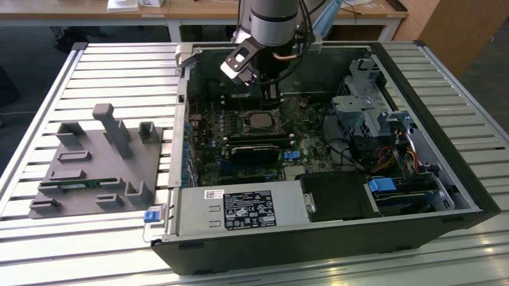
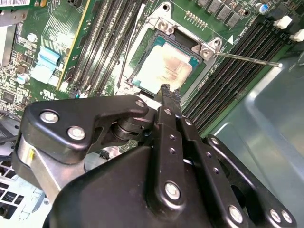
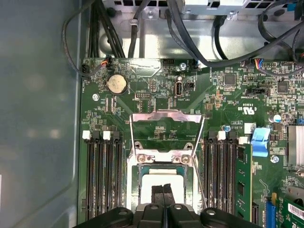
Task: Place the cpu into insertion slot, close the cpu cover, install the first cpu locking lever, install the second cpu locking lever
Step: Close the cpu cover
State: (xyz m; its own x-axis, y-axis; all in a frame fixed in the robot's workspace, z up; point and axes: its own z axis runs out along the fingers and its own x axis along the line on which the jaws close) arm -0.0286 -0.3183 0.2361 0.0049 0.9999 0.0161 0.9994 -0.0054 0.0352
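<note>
Two black fingers of the hand [image 3: 163, 189] press together, empty, just above the flat silvery-beige cpu [image 3: 148, 183] seated square in the insertion slot [image 3: 134, 187]; the thin metal cpu cover [image 3: 166, 115] stands swung open beside it.

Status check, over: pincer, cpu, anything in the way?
Pincer shut, tips at the cpu. It lies in the insertion slot. Cpu cover open, both locking levers unlatched.

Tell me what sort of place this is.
Probably a robotics lab or test workshop: an open desktop computer case lies on a slatted metal table, a grey moulded parts fixture sits beside it, and wooden desks stand behind.
</note>
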